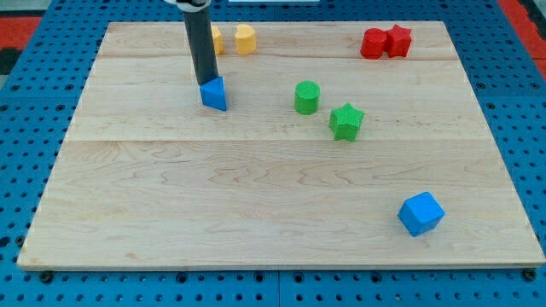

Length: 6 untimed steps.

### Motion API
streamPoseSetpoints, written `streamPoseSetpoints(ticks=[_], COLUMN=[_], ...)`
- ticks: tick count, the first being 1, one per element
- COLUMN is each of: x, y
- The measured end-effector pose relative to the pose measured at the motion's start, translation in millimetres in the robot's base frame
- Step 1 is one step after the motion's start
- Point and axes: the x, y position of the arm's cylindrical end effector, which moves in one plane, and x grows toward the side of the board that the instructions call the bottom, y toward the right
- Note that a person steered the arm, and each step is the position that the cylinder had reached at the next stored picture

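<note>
A pale wooden board of glued planks with visible grain fills most of the view, lying on a blue perforated metal base whose holes run in a regular grid. The straight dark rod, smooth and matte, comes down from the view's top; it has no jaws, so it grips nothing, and my tip rests against the top back edge of the blue triangular block. Eight small smooth plastic blocks sit on the board, two of each colour. The blue cube lies alone near the view's bottom right. The green cylinder and green star stand near each other in the middle, to the right of the tip. The red block and red star touch at the top right. Two yellow blocks sit at the top edge: one in full view, the other partly hidden behind the rod.
</note>
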Motion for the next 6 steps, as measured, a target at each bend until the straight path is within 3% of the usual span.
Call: streamPoseSetpoints(ticks=[2,5,6], x=[17,187,209], y=[21,97,138])
